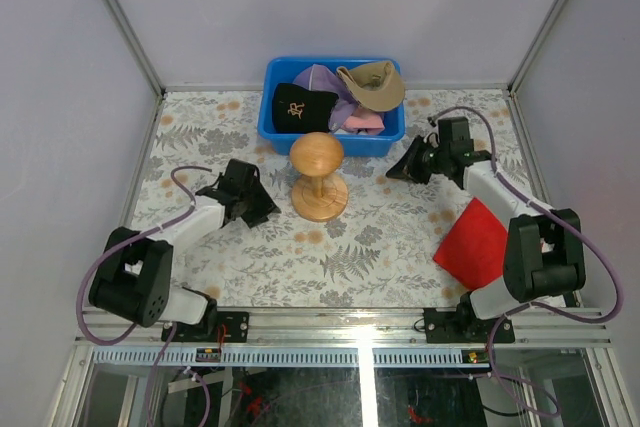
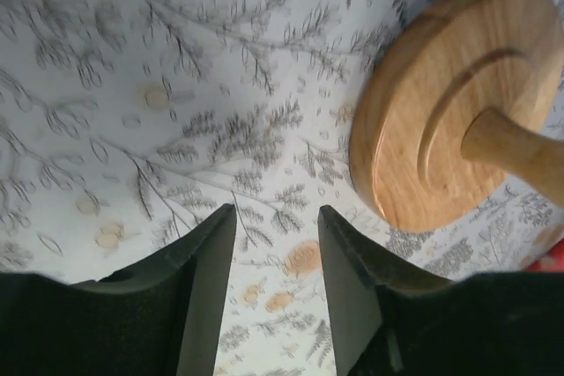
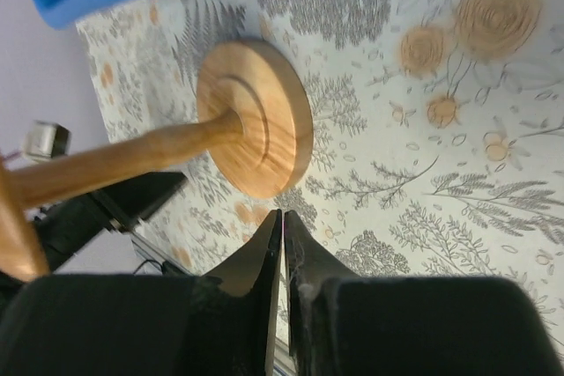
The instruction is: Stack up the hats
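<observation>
While the hats (image 1: 300, 107) lie heaped in the blue bin (image 1: 385, 139) at the worktop's far edge, you hold nothing: your left gripper (image 2: 276, 213) hangs half open beside the wooden stand (image 1: 318, 175), probably the stacking spot, and your right gripper (image 3: 282, 214), pinched closed, sits near the bin.

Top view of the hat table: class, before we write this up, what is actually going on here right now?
Two robot arms are meant to stack hats, but no hat is held yet. The black cap, lavender cap, tan cap and pink cap lie piled in the blue bin at the back. A wooden stand stands bare mid-table. The left gripper is open and empty left of the stand. The right gripper is shut on nothing near the bin's right front corner.
</observation>
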Available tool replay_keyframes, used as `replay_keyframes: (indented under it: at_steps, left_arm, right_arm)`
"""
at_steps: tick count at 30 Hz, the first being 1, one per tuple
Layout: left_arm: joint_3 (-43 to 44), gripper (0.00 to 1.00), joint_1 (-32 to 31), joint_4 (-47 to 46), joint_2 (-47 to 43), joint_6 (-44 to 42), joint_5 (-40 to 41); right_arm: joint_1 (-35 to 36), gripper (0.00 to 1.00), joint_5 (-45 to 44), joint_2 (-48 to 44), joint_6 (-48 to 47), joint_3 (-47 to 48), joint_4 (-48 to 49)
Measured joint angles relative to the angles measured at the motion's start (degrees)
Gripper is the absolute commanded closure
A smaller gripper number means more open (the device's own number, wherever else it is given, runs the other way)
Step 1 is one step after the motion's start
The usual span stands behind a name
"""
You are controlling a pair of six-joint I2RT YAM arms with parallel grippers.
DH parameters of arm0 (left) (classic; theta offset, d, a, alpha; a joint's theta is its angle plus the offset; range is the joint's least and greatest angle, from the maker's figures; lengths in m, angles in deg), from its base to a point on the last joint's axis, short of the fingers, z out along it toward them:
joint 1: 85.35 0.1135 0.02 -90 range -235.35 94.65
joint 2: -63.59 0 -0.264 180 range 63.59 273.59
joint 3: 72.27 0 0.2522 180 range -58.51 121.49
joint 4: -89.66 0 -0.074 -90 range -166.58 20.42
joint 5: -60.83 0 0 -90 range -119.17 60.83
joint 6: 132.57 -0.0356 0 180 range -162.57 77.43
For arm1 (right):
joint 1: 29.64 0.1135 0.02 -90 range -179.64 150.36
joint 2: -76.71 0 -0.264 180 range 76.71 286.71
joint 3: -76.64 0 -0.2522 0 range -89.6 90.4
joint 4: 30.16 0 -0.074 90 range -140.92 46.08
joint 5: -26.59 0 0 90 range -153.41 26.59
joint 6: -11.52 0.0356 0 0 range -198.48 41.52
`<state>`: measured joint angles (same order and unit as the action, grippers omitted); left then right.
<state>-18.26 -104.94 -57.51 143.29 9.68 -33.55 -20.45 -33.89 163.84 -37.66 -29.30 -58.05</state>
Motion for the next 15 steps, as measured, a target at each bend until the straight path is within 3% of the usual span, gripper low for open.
replay_keyframes:
  at_steps: [5,9,15]
  left_arm:
    - [-0.79,0.88,3.87,-8.15,1.77,-4.37,0.35]
    - [-0.85,0.95,5.86,-16.04,6.60,-6.60,-0.33]
    - [0.42,0.97,7.28,-25.42,14.78,-8.33,-2.91]
  right_arm:
    - [3.06,0.94,0.46,0.61,2.82,-8.41,7.67]
    - [4.90,0.97,0.55,4.85,5.22,-10.40,15.52]
    - [6.36,1.00,0.09,12.59,10.08,-10.97,27.78]
